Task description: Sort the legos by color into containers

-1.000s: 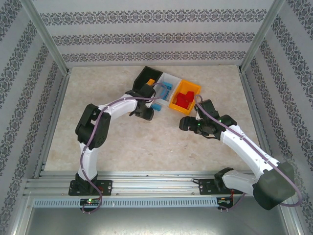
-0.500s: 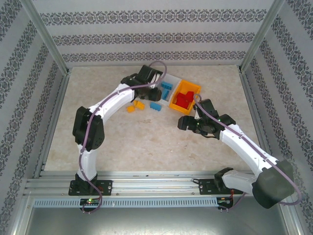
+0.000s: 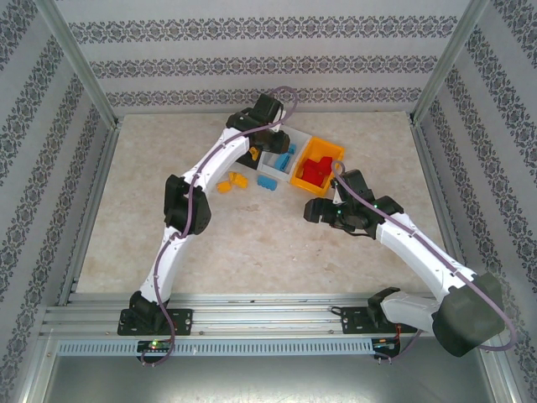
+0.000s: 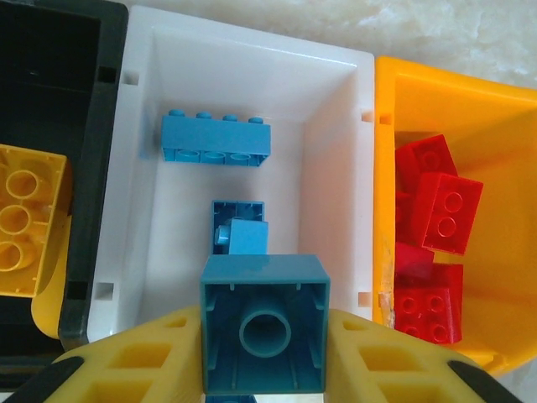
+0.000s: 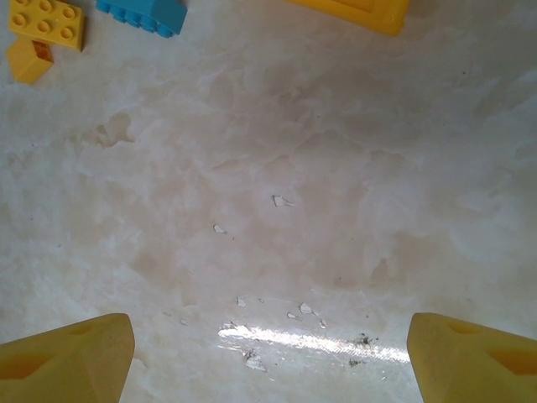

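left hand (image 4: 264,363) grips a blue lego (image 4: 264,319) above white bin (image 4: 336,151); right hand (image 5: 268,353) gapes empty.

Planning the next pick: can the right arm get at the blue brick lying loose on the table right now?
Probably yes. The right gripper is open and empty, and only bare table lies between it and the blue brick.

Left arm (image 3: 214,159) and right arm (image 3: 419,252): white tubular links, black joint housings, black base mounts. A purple-grey cable (image 3: 284,88) runs externally along each arm. The right arm carries a large dark-grey housing near its base. Left fingers (image 4: 143,357) and right fingers (image 5: 71,357): yellow plastic, the left pair with recessed pockets.
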Available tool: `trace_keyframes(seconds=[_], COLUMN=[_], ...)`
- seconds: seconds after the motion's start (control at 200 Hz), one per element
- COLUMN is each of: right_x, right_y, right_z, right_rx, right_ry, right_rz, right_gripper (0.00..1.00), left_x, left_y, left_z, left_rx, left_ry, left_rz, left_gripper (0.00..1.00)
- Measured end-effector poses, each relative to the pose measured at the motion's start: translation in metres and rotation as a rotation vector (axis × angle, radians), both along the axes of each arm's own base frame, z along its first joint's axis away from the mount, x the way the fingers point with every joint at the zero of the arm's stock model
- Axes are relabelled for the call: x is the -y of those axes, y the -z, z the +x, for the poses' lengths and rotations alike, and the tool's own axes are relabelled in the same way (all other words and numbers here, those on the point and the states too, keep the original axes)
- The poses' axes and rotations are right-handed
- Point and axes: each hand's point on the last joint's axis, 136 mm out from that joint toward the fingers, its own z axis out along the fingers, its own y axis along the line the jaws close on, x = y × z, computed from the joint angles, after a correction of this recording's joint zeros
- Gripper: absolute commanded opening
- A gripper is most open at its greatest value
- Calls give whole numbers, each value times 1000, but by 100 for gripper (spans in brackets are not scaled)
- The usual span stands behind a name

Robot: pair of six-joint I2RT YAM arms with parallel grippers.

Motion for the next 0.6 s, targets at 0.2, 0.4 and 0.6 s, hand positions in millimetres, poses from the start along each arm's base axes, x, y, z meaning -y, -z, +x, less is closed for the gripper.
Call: trace_keyframes(seconds=[0.2,0.4,0.6], right_x=[1,2,2], right_y=[5,5,6], right_z=[-2,-1,-1], right_rx=[-9,-8,-9], right_ry=[0,5,5], right_rz=[-4,-1,-1], right_gripper=[85,85,85], left_x=[-17,-59,-84], left_y=[-5,-5,6], left_z=[11,32,45], left_rx=[8,9,-13], left_ry=[-34,-112,-164], left_rz=[-4,-7,-16], left_gripper=[35,35,35])
